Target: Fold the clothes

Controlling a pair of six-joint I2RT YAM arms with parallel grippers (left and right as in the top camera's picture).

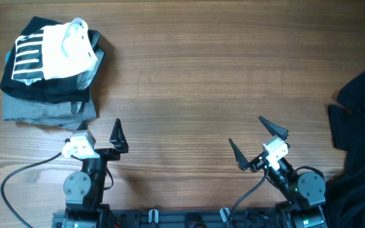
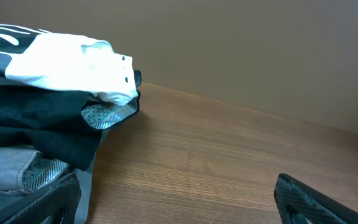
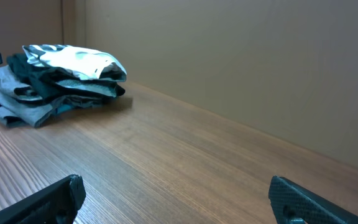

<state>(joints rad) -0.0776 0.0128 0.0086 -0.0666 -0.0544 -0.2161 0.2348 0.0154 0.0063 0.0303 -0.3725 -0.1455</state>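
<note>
The clothes, a crumpled all-black T-shirt [image 1: 363,126], lie at the table's right edge, partly out of the overhead view; neither wrist view shows them. My right gripper [image 1: 246,130] stands open near the front edge, well to the left of the shirt. In its wrist view the right gripper [image 3: 176,199] has only bare wood between its fingers. My left gripper [image 1: 96,128] is open at the front left, far from the shirt. In the left wrist view the left gripper [image 2: 179,200] holds nothing, and its left finger [image 2: 42,200] sits just by the grey garment's edge.
At the back left, a stack of folded garments: a white one with a black-and-white striped part on top of black and grey ones [image 1: 43,109]. The same stack [image 2: 55,74] fills the left of the left wrist view, and the stack [image 3: 61,74] shows far off in the right wrist view.
</note>
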